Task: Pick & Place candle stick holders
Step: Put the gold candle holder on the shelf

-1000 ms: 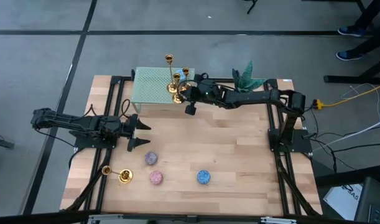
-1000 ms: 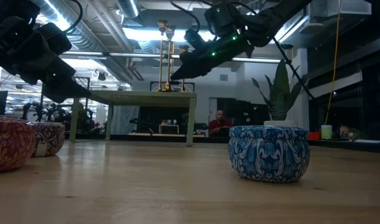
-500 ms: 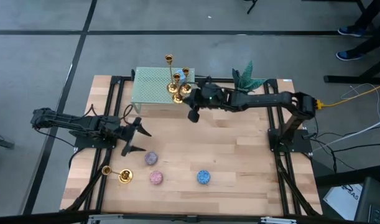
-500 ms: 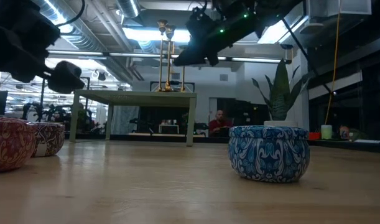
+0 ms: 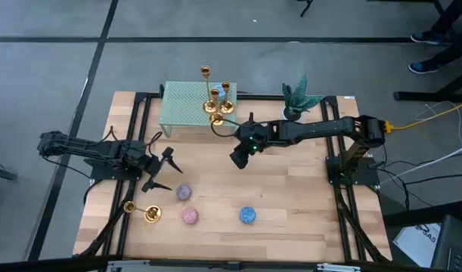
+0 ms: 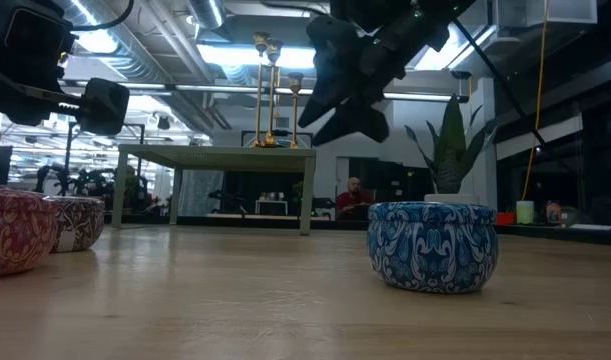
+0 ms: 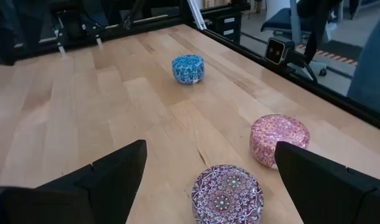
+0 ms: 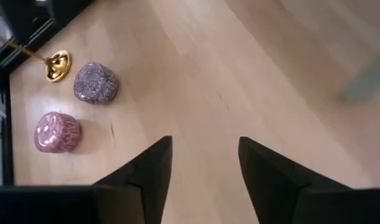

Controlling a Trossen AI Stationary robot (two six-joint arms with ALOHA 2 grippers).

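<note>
Upper centre of high view: three shiny gold brass candlesticks [image 5: 215,98] on a pale green perforated stand [image 5: 187,106]. Lower left: fourth gold candlestick [image 5: 143,211]. Round tins: purple-grey speckled [image 5: 184,192], pink patterned [image 5: 189,215], blue-and-white swirl-patterned [image 5: 247,215]. Light striped wood tabletop [image 5: 291,196]. Green leafy plant [image 5: 300,97], upper right.

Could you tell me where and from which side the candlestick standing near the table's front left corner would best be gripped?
Grip the standing candlestick across its thin stem, coming in level from the side. It stands upright on its flared base, so the stem looks the narrowest, most exposed part. The open left gripper is nearest.
</note>
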